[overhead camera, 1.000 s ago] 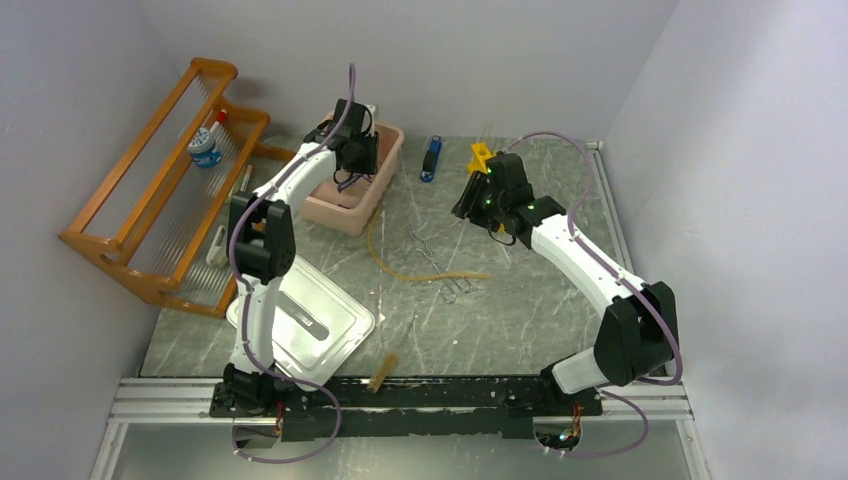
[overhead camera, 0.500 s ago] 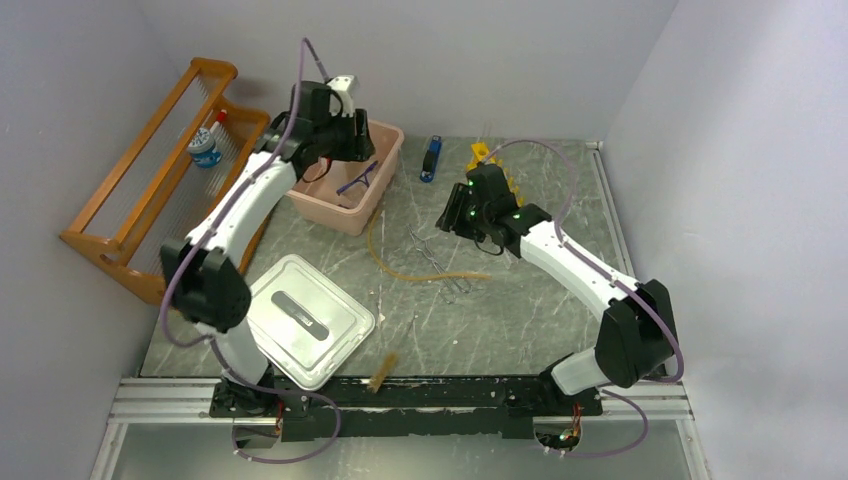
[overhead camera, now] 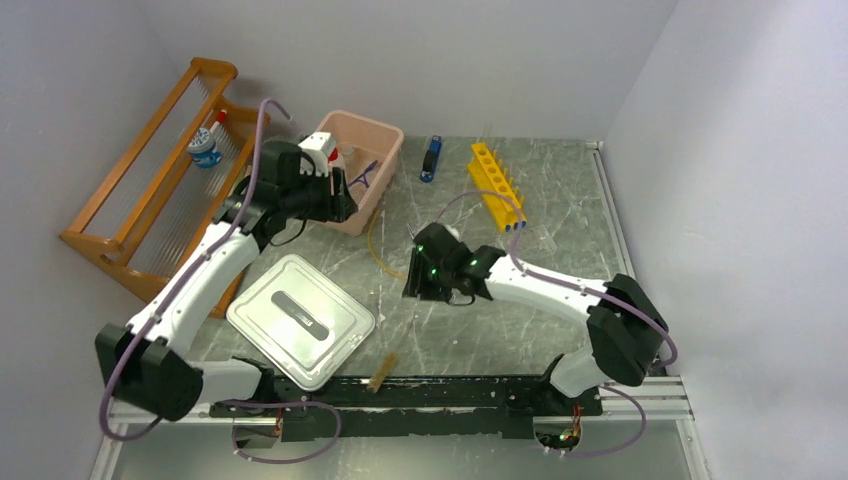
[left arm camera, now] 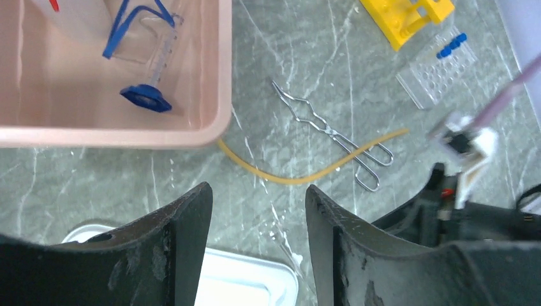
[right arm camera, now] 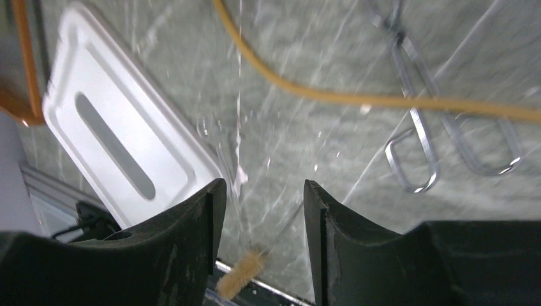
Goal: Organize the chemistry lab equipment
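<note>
Tan hose [right arm camera: 357, 97] lies beyond right jaws.

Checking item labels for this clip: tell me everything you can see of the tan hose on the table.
The tan hose is a thin, smooth, rubbery-looking tube, amber-yellow and slack. It lies flat on the grey marbled table in a shallow curve. One end runs out of sight at the near corner of the pink tub; the other ends free, pointing towards the blue-capped tubes. Near that end it crosses the loop handles of the wire tongs, seemingly on top.
</note>
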`<state>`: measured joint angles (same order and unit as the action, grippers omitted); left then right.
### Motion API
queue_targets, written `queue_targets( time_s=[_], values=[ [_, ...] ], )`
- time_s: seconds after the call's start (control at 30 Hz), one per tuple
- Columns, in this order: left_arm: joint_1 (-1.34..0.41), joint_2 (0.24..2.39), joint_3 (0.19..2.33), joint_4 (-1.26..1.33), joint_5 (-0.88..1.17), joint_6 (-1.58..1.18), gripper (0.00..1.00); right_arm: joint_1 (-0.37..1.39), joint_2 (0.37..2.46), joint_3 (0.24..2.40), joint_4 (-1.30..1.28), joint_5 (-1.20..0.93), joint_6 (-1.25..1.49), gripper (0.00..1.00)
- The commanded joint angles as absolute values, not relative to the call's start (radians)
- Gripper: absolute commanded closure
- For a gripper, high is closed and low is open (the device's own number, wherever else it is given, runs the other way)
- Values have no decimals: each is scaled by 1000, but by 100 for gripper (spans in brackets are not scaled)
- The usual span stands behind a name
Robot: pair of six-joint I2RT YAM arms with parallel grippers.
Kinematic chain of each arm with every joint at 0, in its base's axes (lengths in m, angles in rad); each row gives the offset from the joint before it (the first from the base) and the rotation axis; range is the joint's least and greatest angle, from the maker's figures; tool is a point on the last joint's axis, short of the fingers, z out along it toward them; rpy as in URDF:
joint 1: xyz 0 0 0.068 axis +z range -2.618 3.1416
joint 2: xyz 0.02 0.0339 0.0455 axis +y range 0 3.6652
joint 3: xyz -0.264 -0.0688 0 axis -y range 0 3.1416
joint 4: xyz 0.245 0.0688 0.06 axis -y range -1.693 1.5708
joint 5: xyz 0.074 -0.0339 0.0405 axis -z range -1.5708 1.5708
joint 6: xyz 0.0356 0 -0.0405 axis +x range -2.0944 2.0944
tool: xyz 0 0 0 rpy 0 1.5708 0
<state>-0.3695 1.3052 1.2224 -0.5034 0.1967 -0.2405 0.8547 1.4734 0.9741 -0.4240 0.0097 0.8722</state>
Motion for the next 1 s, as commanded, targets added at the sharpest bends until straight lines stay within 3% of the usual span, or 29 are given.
queue_targets(
  time_s=[0.0,0.53,0.7,0.83,0.97],
  values=[
    [-374,1185,1144,-538,245,-260,40,951,1518,915,-440,19,1047,53],
    [-376,1002,937,-610,260,-275,40,1050,1698,934,-448,83,1259,65],
    [-376,983,906,-617,259,-278,40,1054,1732,922,-441,83,1305,77],
    [-376,968,879,-623,273,-281,40,1053,1730,935,-449,125,1312,98],
    [-376,957,839,-597,334,-304,38,1050,1686,971,-429,195,1237,100]
  ],
)
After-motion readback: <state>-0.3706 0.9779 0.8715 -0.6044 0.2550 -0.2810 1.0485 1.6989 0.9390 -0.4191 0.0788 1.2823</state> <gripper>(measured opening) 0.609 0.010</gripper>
